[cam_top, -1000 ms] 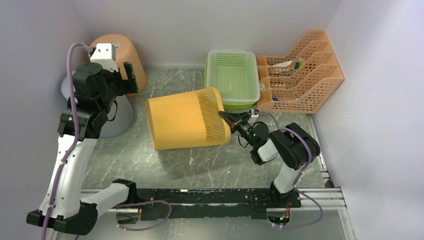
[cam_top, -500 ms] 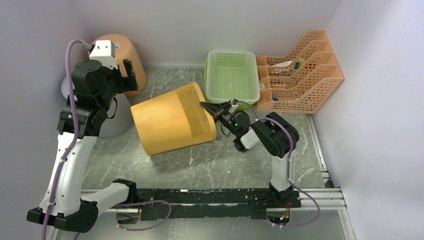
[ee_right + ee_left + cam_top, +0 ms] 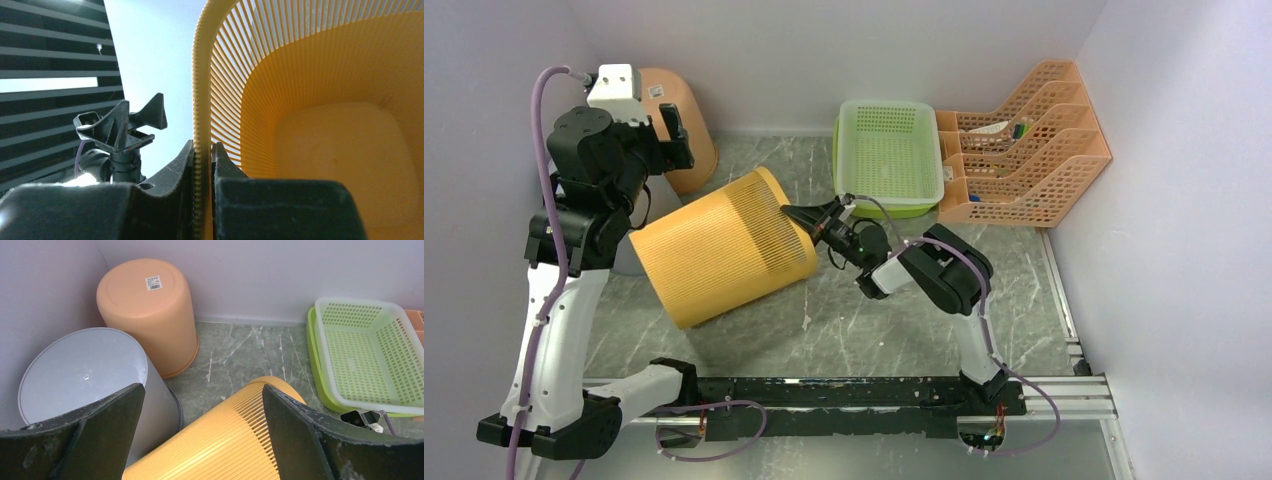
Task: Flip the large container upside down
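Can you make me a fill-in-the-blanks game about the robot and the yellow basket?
The right end effector pinches the ____ of the yellow basket.
The left end effector is ____ and holds nothing.
The tray near the back wall is coloured ____.
Missing words: rim, open, green.

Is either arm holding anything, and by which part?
The right gripper clamps the yellow basket by its rim; the left gripper is open and empty.
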